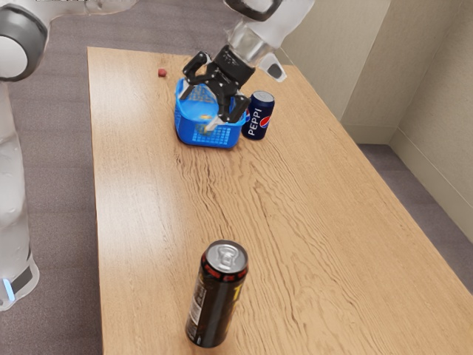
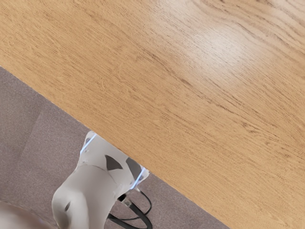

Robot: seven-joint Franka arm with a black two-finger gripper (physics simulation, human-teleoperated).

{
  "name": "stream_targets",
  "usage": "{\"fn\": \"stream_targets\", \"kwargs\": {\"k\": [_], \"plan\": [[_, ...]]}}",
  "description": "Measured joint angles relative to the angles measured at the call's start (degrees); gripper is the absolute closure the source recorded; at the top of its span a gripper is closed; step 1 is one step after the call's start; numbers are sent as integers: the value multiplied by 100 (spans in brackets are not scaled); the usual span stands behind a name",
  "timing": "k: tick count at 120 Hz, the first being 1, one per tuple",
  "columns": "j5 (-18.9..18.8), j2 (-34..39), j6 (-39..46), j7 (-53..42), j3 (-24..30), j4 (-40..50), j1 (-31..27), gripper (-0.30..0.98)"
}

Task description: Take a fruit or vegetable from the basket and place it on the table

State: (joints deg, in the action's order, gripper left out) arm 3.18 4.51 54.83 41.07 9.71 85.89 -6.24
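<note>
Gripper (image 1: pixel 204 102) stands wide open, empty, above far basket (image 1: pixel 194 134); yellowish item (image 1: pixel 205 117) inside is probably the fruit; spread fingers could snag the rim or topple the can (image 1: pixel 259 115) at the exterior view's right

Listed are one blue basket (image 1: pixel 185 129), one dark-blue can (image 1: pixel 257 122) beside it and one black can (image 1: pixel 216 303) well apart from it (cans: two), and one small red object (image 1: pixel 162 73) near it.
</note>
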Motion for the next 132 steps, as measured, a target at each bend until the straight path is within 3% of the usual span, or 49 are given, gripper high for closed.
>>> {"fn": "stream_targets", "kwargs": {"k": [18, 36, 70, 102, 122, 132], "plan": [[35, 103, 1703, 2220, 59, 190, 26, 0], [61, 255, 2517, 3181, -236, 205, 76, 0], [91, 194, 3068, 2744, -1934, 316, 52, 0], [88, 278, 3207, 1974, -2635, 619, -300, 0], [47, 140, 3341, 1361, -2681, 740, -626, 0], [-113, 625, 3670, 1064, -1941, 1533, -1185, 0]]}}
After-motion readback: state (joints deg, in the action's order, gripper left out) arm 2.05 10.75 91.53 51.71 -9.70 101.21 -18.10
